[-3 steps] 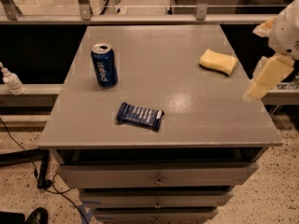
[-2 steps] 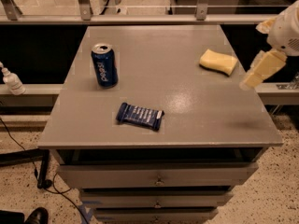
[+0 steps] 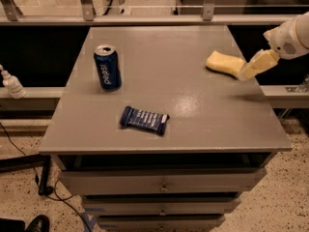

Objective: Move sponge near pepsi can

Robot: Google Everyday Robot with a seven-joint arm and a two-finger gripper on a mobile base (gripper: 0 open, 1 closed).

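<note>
The pale yellow sponge (image 3: pixel 223 63) lies flat on the grey table (image 3: pixel 193 115) near its right edge. The dark blue pepsi can (image 3: pixel 107 67) stands upright on the left half of the table, far from the sponge. My gripper (image 3: pixel 255 65) comes in from the right on a white arm. It hangs just right of the sponge, its tip at the sponge's right end. I cannot tell if it touches the sponge.
A flat dark blue snack-bar wrapper (image 3: pixel 144 119) lies near the table's front, between can and sponge. A rail with metal posts (image 3: pixel 207 8) runs behind the table. A small white bottle (image 3: pixel 11 83) stands on a ledge at the left. Drawers sit below the tabletop.
My gripper has moved left and down from beyond the table's right edge toward the sponge's right end. The sponge, can and wrapper have not moved.
</note>
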